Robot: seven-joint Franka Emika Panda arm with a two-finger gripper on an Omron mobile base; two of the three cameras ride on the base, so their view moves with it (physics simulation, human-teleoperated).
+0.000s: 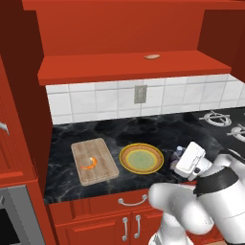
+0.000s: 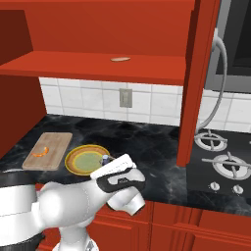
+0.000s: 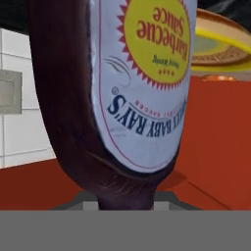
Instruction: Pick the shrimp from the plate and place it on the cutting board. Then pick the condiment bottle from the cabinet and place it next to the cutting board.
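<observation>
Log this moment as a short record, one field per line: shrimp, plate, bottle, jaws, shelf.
shrimp: lying on the board, shrimp
plate: bare, right of the board on the counter
bottle: held close before the hand camera, beside the plate's right edge
jaws: gripper shut on the bottle
shelf: one small flat tan thing on it

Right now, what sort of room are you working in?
A kitchen, rendered: a black marble counter with a stove at its right end, a white tile backsplash, and red cabinets above. A cutting board and plate sit on the counter.
</observation>
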